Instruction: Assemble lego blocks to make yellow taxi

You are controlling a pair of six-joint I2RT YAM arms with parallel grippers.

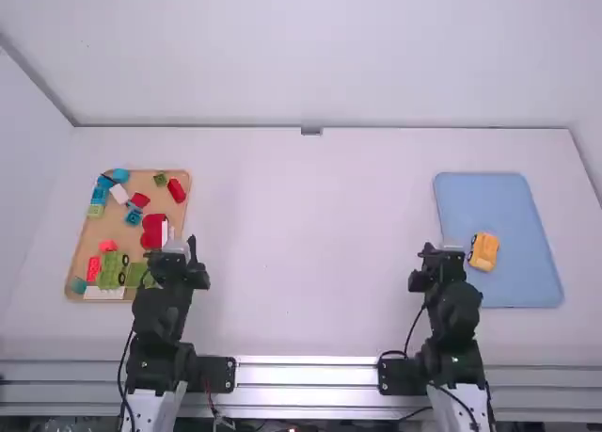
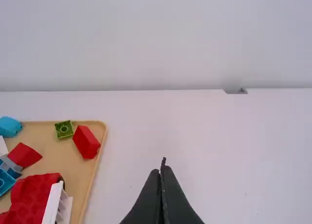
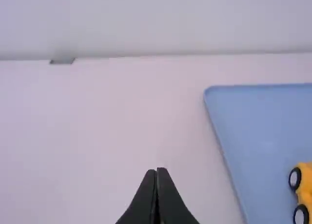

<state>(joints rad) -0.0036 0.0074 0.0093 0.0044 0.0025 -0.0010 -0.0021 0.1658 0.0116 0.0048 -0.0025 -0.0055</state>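
The left hand (image 1: 179,258) is beside the right rim of the wood tray (image 1: 184,216) in the high view; most of that tray lies to the hand's left. In the left wrist view the left hand (image 2: 163,168) has its 2 fingers together, with nothing between them. The right hand (image 1: 441,255) is just left of the blue tray (image 1: 499,201); in the right wrist view the right hand (image 3: 157,170) also has its 2 fingers together and holds nothing.

The yellow car (image 1: 485,251) is on the blue tray, near the right hand and to its right. It has 2 black wheels (image 3: 295,178) on the side toward that hand.

On the wood tray, ahead of the left hand, are a red block (image 1: 176,189) and a green block (image 1: 159,179), close together. Just left of the hand is a big red piece (image 1: 152,232) next to a white piece (image 2: 52,204). Farther left and ahead are a red wedge (image 1: 139,200), a white block (image 1: 118,194) and blue blocks (image 1: 134,217). Left of the hand and nearer the arm's base are a green piece (image 1: 110,270) with black wheels and a white plate (image 1: 103,293). The desk (image 1: 310,244) stretches between the 2 hands.
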